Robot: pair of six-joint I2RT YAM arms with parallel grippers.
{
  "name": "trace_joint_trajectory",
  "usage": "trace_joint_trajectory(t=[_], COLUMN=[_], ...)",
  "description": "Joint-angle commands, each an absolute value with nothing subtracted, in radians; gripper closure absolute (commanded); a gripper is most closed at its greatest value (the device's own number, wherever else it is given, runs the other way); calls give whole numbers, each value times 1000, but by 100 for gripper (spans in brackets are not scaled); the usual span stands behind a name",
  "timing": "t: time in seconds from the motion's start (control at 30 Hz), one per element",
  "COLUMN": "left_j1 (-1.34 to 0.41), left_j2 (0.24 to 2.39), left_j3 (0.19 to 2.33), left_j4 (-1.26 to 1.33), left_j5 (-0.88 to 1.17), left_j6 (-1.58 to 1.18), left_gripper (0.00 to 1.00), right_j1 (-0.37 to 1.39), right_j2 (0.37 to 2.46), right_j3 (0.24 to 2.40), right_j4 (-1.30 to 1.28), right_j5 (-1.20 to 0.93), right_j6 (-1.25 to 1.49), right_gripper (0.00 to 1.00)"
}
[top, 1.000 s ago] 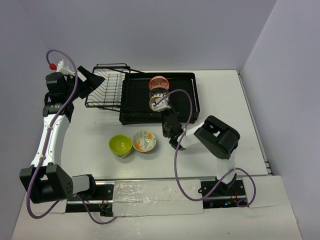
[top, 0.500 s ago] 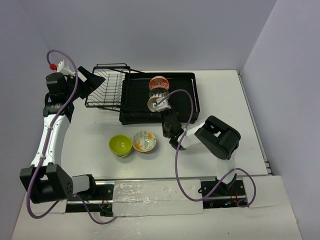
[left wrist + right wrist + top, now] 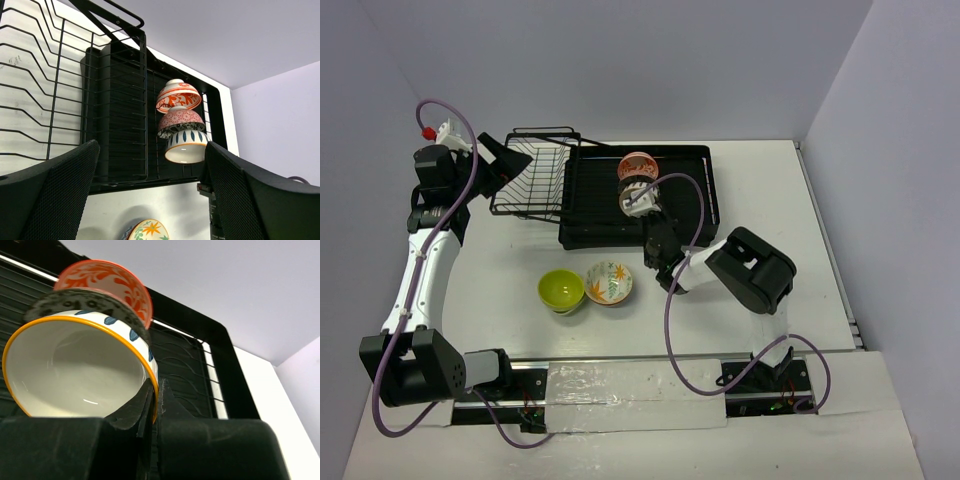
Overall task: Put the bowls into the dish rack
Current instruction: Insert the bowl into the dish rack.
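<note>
My right gripper (image 3: 157, 392) is shut on the rim of a white bowl (image 3: 75, 365) with an orange edge and blue petals. It holds the bowl tilted over the black dish rack (image 3: 685, 215), against a dark patterned bowl (image 3: 85, 302) and a red-orange bowl (image 3: 107, 280) that stand on edge in it. On the table in front of the rack lie a lime green bowl (image 3: 561, 290) and a white bowl with orange leaves (image 3: 609, 283). My left gripper (image 3: 152, 150) hangs open and empty at the far left, beside the wire basket (image 3: 535, 175).
The right arm's body (image 3: 752, 272) and cable (image 3: 670, 320) lie to the right of the two loose bowls. The left arm (image 3: 420, 270) runs along the table's left side. Walls close the back and both sides.
The right gripper has carried the white bowl a little farther into the rack, up against the two standing bowls. The left arm has not moved.
</note>
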State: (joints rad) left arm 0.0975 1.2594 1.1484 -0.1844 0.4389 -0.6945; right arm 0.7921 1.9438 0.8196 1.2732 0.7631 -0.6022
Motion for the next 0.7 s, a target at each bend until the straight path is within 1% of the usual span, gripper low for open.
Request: trace_joint_trajectory(t=[0.0,0.67], left_j1=[92,80], left_j2=[1236,1235], left_j3=[1147,1155], left_j4=[-150,-166], left_j5=[434,422], left_j6=[-686,-676], left_gripper=[7,7], right_j1=[766,761], right_j2=[1951,1944], right_j3=[848,851], right_j4=[1519,1408], right_j5=[778,721], right_j6=[-621,-541], right_gripper=[100,100])
